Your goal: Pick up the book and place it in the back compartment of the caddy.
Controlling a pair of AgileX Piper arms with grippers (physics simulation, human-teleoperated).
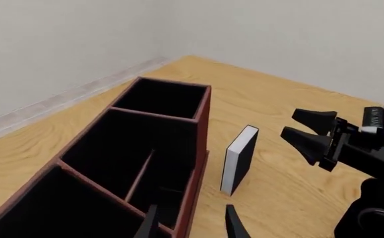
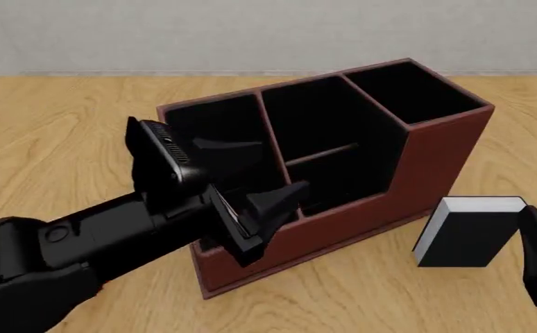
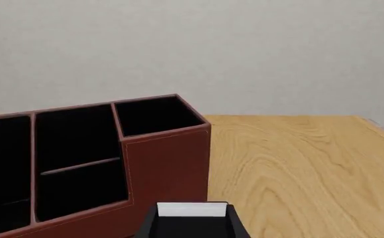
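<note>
Right tool (image 3: 192, 218) open and short of the upright book (image 2: 467, 232) beside the caddy (image 2: 435, 166), no grip yet; left tool (image 2: 254, 177) wide.

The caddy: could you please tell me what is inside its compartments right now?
The caddy shows only black lining and thin dividers; the book stands outside on the table. The left gripper covers part of the nearest cell, so its floor cannot be seen.
</note>
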